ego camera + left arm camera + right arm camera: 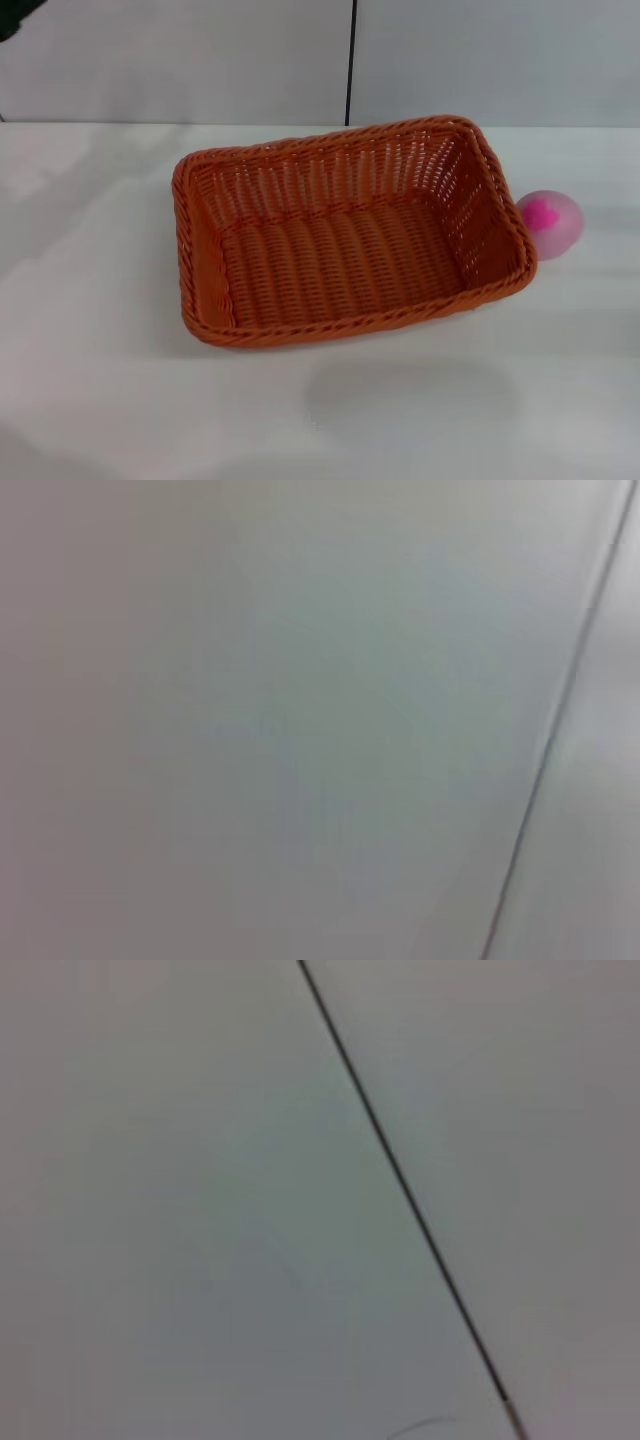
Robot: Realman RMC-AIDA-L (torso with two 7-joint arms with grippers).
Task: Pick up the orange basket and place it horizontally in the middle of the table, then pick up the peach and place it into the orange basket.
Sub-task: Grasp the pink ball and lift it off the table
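The orange basket (pixel 350 232) lies lengthwise across the middle of the white table (pixel 90 380) in the head view, open side up and empty, its long axis slightly tilted. The peach (pixel 551 223), pale pink with a magenta patch, rests on the table just off the basket's right end, touching or nearly touching the rim. Neither gripper shows in any view. Both wrist views hold only a plain pale wall crossed by one thin dark seam.
A light wall with a vertical dark seam (pixel 351 60) stands behind the table's far edge. A small dark shape (pixel 18 15) sits in the upper left corner of the head view. A faint shadow lies on the table in front of the basket.
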